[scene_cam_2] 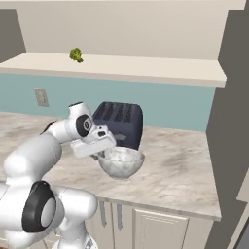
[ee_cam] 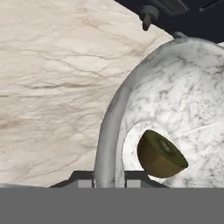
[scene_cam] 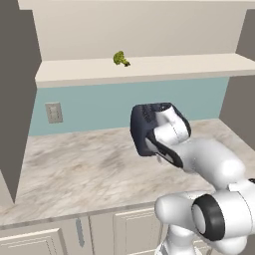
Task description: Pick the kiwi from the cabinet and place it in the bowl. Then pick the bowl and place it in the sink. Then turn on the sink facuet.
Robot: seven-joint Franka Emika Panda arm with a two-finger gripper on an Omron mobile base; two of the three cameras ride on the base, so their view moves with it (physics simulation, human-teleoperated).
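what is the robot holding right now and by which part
The bowl, held by its rim: in the hand view the fingers sit on either side of the rim's near edge. The kiwi lies inside the bowl, not gripped itself.

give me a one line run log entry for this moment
stage: bowl pickup | kiwi: inside bowl | gripper: straddling bowl rim | bowl: by toaster | broccoli: on cabinet shelf
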